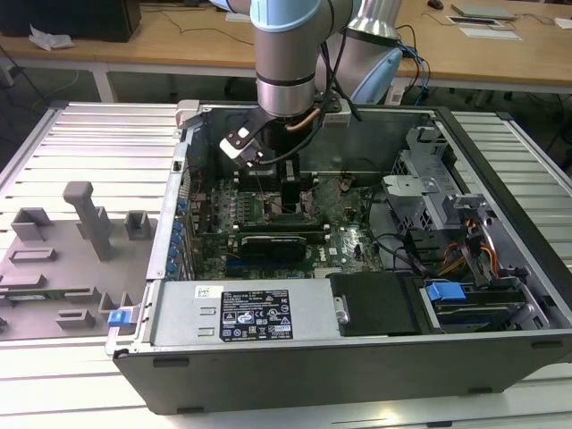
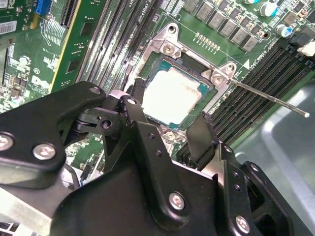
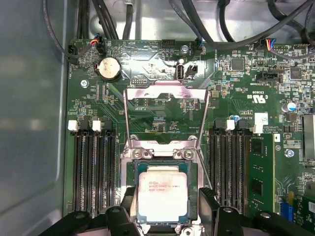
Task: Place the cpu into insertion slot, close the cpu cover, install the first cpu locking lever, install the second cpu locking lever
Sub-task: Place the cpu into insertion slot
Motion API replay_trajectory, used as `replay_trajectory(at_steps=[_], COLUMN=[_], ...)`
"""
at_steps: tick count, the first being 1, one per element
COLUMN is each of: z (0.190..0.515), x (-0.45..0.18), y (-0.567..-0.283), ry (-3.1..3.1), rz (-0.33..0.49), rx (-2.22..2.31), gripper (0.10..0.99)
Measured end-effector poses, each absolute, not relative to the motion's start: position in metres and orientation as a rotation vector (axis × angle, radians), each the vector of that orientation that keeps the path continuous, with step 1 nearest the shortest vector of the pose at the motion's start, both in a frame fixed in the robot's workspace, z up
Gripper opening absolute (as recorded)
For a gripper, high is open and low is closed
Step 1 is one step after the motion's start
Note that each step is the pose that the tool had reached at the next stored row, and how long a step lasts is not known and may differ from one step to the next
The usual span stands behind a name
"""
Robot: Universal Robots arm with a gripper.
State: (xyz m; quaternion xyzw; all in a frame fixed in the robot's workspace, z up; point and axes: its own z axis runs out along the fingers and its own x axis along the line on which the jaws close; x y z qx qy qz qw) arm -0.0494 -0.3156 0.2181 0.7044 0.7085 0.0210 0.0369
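**A:** Where is the cpu (image 3: 162, 189), that small flat square chip with the dull silvery metal top?

**B:** It lies flat in the insertion slot (image 2: 194, 61), the black-rimmed square socket on the green circuit board (image 3: 236, 98). I judge it seated (its edges run square with the rim).

**A:** And the jaws?

**B:** They are apart and grip nothing. Read the chip as a clock, with twelve toward the cover's hinge. The black jaws straddle it at about three and nine, just beside its edges, in both wrist views.

**A:** The cpu cover?

**B:** The thin silver metal frame with the large window (image 3: 165, 92) stands raised beyond twelve, not yet down. Its long sides run twelve to six, in line with the chip.

**A:** Any room to move?

**B:** It is tight at three and nine, where long black memory slots (image 3: 93, 172) flank the socket, but open overhead. A thin steel lever rod (image 2: 270, 98) juts free past a socket corner, unlatched by the look of it. In the exterior view the blue-and-silver arm (image 1: 286, 54) reaches down into the open computer case (image 1: 357, 375) on the slatted metal counter (image 1: 80, 134).
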Motion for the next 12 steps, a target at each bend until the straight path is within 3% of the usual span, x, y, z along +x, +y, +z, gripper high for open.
replay_trajectory(at_steps=[4,6,8,9,11,12], z=[0.2182,0.2182,0.2183,0.2183,0.2183,0.2183], x=[-0.0494,-0.0494,-0.0494,-0.0494,-0.0494,-0.0494], y=[-0.3156,-0.3156,-0.3156,-0.3156,-0.3156,-0.3156], ry=[2.175,2.175,2.175,2.175,2.175,2.175], rz=[0.064,0.064,0.064,0.064,0.064,0.064], rx=[2.162,2.162,2.162,2.162,2.162,2.162], gripper=[0.616,0.533,0.533,0.408,0.290,0.290])
